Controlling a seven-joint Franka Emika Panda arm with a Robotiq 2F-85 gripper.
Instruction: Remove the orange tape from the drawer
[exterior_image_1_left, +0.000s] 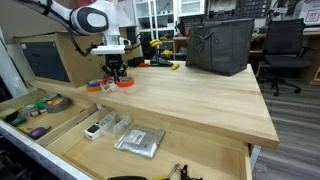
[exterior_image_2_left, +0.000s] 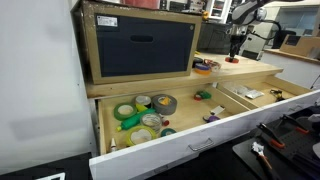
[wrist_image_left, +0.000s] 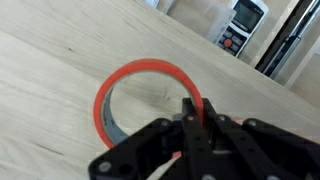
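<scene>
The orange tape (wrist_image_left: 138, 67) is a thin orange-red ring above the thick light-wood benchtop (exterior_image_1_left: 190, 95), outside the drawer. My gripper (wrist_image_left: 196, 112) is shut on the ring's near rim, one finger inside the hole and one outside. In both exterior views the gripper (exterior_image_1_left: 117, 70) (exterior_image_2_left: 236, 50) points down at the benchtop with the orange tape (exterior_image_1_left: 126, 84) (exterior_image_2_left: 233, 61) under it. The drawer (exterior_image_1_left: 70, 150) (exterior_image_2_left: 200, 140) stands pulled open below the benchtop.
A dark grey tote bag (exterior_image_1_left: 218, 45) stands at the back of the benchtop. Another roll (exterior_image_1_left: 95, 86) lies beside the orange one. Green rolls (exterior_image_2_left: 125, 111) and a grey roll (exterior_image_2_left: 163, 103) lie in the drawer. A wooden cabinet (exterior_image_2_left: 140, 45) sits on the bench.
</scene>
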